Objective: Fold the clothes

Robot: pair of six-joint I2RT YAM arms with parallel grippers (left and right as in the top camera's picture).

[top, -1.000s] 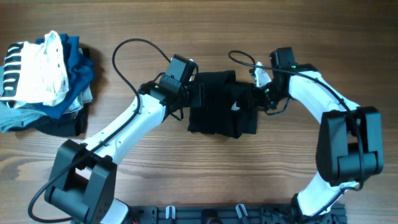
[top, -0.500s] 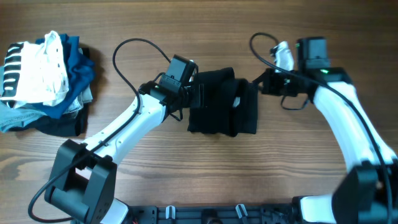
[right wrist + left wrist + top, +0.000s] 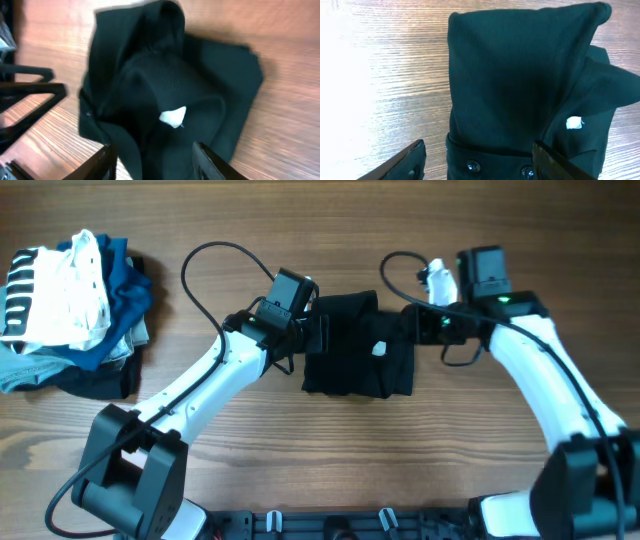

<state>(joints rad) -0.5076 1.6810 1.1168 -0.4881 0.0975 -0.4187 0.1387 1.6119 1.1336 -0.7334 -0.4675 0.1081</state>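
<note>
A black garment point(image 3: 355, 362) lies folded in a rough square at the table's middle, with a small white tag point(image 3: 378, 349) showing near its right side. My left gripper point(image 3: 318, 335) is open at the garment's left edge. In the left wrist view its jaws point(image 3: 479, 149) straddle a buttoned band of the black cloth point(image 3: 510, 75) without closing on it. My right gripper point(image 3: 415, 322) is open at the garment's right edge. In the right wrist view its jaws point(image 3: 152, 149) hover over the cloth point(image 3: 165, 75) near the tag point(image 3: 172, 116).
A pile of unfolded clothes point(image 3: 70, 310), white, blue and grey, sits at the far left of the wooden table point(image 3: 330, 460). Black cables loop above both wrists near the garment.
My right arm pulled back to the right off the garment, then came back left to its right edge. The garment's right flap shifted slightly. The left arm has not moved.
</note>
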